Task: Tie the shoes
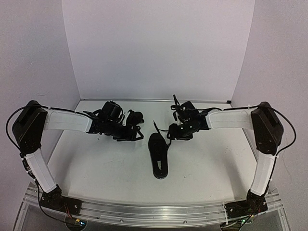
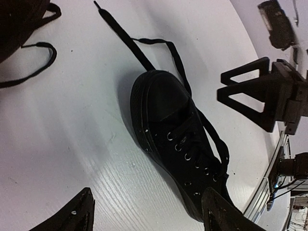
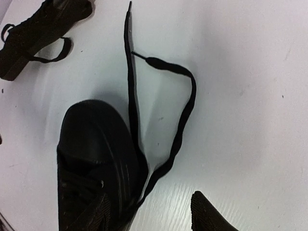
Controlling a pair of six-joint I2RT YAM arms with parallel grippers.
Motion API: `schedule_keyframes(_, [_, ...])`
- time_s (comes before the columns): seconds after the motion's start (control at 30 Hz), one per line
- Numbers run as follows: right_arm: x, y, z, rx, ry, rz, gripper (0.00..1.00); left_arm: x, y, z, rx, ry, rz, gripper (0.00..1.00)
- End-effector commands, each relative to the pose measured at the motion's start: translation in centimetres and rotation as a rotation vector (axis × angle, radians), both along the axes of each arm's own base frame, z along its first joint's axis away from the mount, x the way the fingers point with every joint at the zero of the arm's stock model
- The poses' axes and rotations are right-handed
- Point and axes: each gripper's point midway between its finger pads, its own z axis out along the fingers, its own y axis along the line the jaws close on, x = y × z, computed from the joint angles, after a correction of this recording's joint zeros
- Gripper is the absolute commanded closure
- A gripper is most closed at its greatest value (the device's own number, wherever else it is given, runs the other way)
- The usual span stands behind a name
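One black shoe (image 1: 158, 155) lies mid-table, toe toward the back, with its untied laces (image 1: 162, 130) trailing past the toe. It also shows in the left wrist view (image 2: 178, 139) and the right wrist view (image 3: 94, 154), where a lace loop (image 3: 185, 115) lies on the table. The second shoe (image 1: 135, 117) sits back left, partly hidden by my left gripper (image 1: 134, 134), which is open and empty (image 2: 147, 216). My right gripper (image 1: 171, 131) is open and empty (image 3: 149, 216), just right of the laces, one finger over the toe's edge.
White walls close in the table (image 1: 106, 168) at the back and both sides. The second shoe (image 3: 41, 24) and its loose lace (image 2: 29, 65) lie on the back left. The right gripper body (image 2: 262, 96) shows in the left wrist view.
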Motion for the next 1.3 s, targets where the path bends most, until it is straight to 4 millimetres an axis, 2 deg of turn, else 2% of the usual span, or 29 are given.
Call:
schedule_keyframes(0.0, [2.6,0.7,-0.8,-0.094,-0.040,0.024,0.46,2.4,-0.9,3.3,0.017,-0.109,-0.004,0.24])
schedule_keyframes(0.1, [4.0,1.2,-1.7,-0.112,-0.045,0.011,0.47,3.7,-1.4,3.9,0.041,-0.133,-0.003,0.25])
schedule_keyframes(0.27, [5.9,1.1,-3.0,-0.150,-0.048,-0.026,0.48,5.3,-1.8,4.7,0.069,-0.165,0.020,0.25])
schedule_keyframes(0.43, [6.6,1.5,-5.3,-0.190,-0.023,-0.006,0.49,6.0,-1.7,5.0,0.088,-0.180,0.036,0.25])
schedule_keyframes(0.63, [7.0,0.2,-7.4,-0.254,-0.006,-0.029,0.56,6.2,-1.0,6.1,0.092,-0.204,0.071,0.25])
schedule_keyframes(0.7, [6.9,-0.5,-7.9,-0.267,0.003,-0.032,0.67,6.2,-0.8,6.6,0.089,-0.212,0.079,0.25])
schedule_keyframes(0.8, [6.6,-1.2,-7.1,-0.268,0.003,-0.032,0.96,6.3,-0.2,7.4,0.089,-0.221,0.098,0.25])
schedule_keyframes(0.83, [6.4,-1.4,-6.7,-0.267,-0.001,-0.029,0.99,6.4,0.1,7.5,0.090,-0.222,0.106,0.25])
schedule_keyframes(0.93, [6.1,-1.0,-3.5,-0.220,-0.036,-0.006,1.00,6.4,0.9,7.9,0.086,-0.224,0.127,0.24])
schedule_keyframes(1.17, [5.1,1.1,9.9,0.033,-0.208,0.063,1.00,5.9,3.2,9.3,0.047,-0.218,0.159,0.22])
schedule_keyframes(1.27, [3.7,2.4,13.9,0.159,-0.243,0.121,1.00,5.8,4.4,9.8,0.039,-0.220,0.178,0.21])
